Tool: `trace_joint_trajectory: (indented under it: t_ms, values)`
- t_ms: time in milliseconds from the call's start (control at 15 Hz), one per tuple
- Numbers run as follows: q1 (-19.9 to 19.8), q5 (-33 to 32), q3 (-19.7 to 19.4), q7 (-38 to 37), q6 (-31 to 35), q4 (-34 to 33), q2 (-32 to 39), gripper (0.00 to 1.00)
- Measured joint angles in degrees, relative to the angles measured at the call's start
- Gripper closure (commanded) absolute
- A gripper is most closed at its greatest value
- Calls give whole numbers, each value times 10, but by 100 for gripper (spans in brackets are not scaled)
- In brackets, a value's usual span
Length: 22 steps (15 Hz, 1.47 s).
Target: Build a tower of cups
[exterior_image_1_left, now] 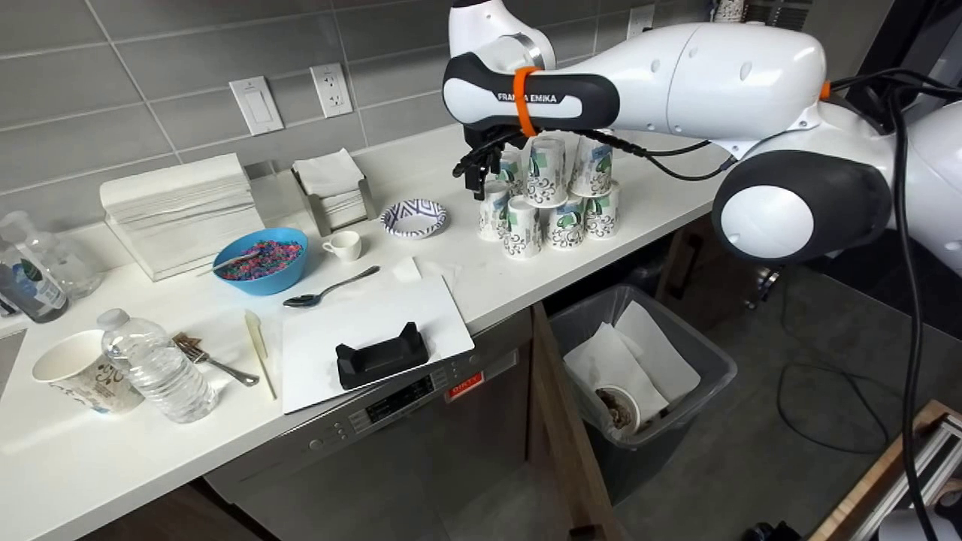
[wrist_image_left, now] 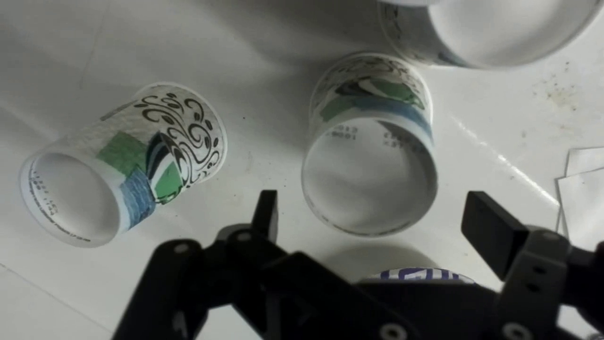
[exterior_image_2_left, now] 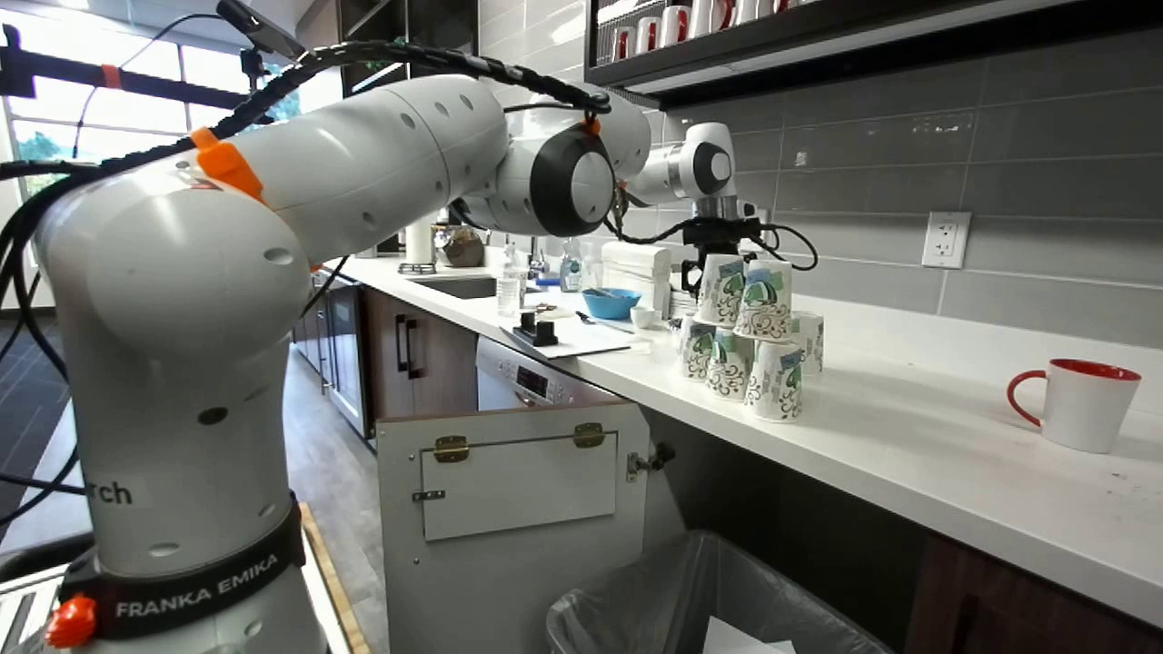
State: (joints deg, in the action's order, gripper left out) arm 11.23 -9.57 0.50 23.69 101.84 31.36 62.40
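In an exterior view the robot arm (exterior_image_2_left: 186, 363) rises closest, near an open cabinet door (exterior_image_2_left: 518, 572). A lined bin (exterior_image_1_left: 718, 368) and a dishwasher (exterior_image_1_left: 436, 443) come below the front edge of the white worktop (exterior_image_2_left: 909, 436). Near that edge lies a board (exterior_image_1_left: 368, 315) bearing a black holder (exterior_image_1_left: 382, 362); farther back are a spoon (exterior_image_1_left: 302, 300), a blue bowl (exterior_image_1_left: 270, 284) and a patterned dish (exterior_image_1_left: 414, 225). Grey tiles (exterior_image_1_left: 248, 37) run along the back. Above is a shelf (exterior_image_2_left: 727, 52) of mugs (exterior_image_2_left: 674, 25); a bright window (exterior_image_2_left: 91, 41) is farthest.

The jaws are spread wide and hold nothing. In the wrist view the fingers (wrist_image_left: 493, 231) come nearest, and a paper cup (wrist_image_left: 370, 151) shows beyond and between them, with bare worktop on either side of it; how far down the fingers reach I cannot tell. In an exterior view the jaws hang just past the tower (exterior_image_2_left: 759, 320), partly hidden by its upper cups (exterior_image_2_left: 720, 291).

In both exterior views the tower stands on the worktop: three cups in a row, two more above, each bridging a pair below. Another cup (exterior_image_2_left: 809, 341) stands behind, nearer the tiles. The cups are upside down, their closed, narrower bases pointing up and their mouths down, so the long axes run vertical. The wrist view looks onto the bases.
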Motion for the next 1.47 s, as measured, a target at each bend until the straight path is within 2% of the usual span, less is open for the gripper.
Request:
trace_joint_trajectory:
  t_ms: [133,200,267,333,400,600,800,1267,1467]
  values:
    - [4,-5,-7,0,0,0,5,0]
    - [5,-6,-10,0,0,0,7,7]
    - [7,-7,-13,0,0,0,9,25]
    - [8,-7,-16,0,0,-1,10,31]
    - [9,-8,-19,0,0,-1,11,31]
    - [12,-8,-26,0,-3,-4,13,55]
    - [15,-8,-30,-1,-9,-9,14,60]
    - [25,-8,-41,-16,-10,-23,15,60]
    - [30,-13,-43,-23,-30,-57,13,60]
